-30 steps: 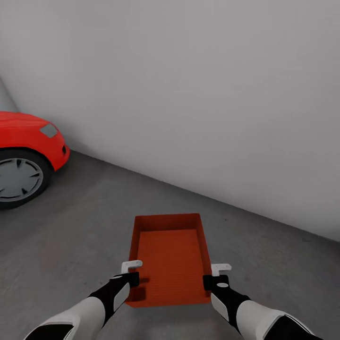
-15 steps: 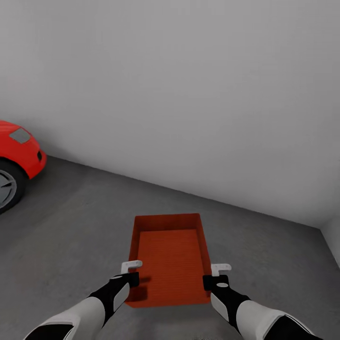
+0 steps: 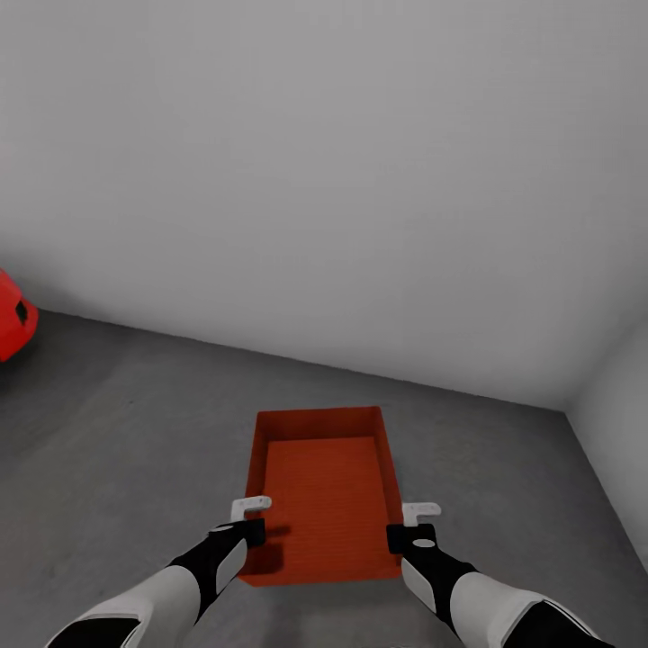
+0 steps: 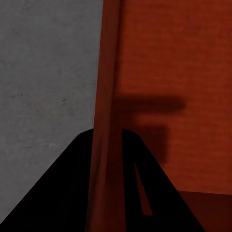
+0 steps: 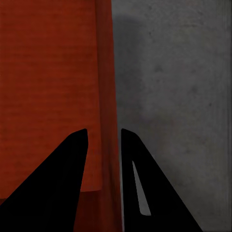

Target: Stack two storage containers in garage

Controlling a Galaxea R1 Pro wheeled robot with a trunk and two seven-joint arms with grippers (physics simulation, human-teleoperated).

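One orange-red storage container (image 3: 324,490) hangs in front of me over the dark grey garage floor (image 3: 117,432), its open top up and nothing inside. My left gripper (image 3: 255,533) is shut on its left side wall near the close corner. My right gripper (image 3: 397,537) is shut on the right side wall. In the left wrist view the container's wall (image 4: 107,72) runs between the dark fingers of the left gripper (image 4: 105,133). The right wrist view shows the same for the right gripper (image 5: 104,131), with the ribbed container bottom (image 5: 48,72) on one side and floor (image 5: 174,96) on the other.
A plain white wall (image 3: 360,180) stands across the view a short way beyond the container. It meets a second wall in a corner (image 3: 569,405) at the right. The nose of a red car (image 3: 13,324) shows at the far left edge.
The whole view has swung to the right: the red car has slid almost out at the left and the room corner has come in at the right. Both grippers still hold the container the same way.
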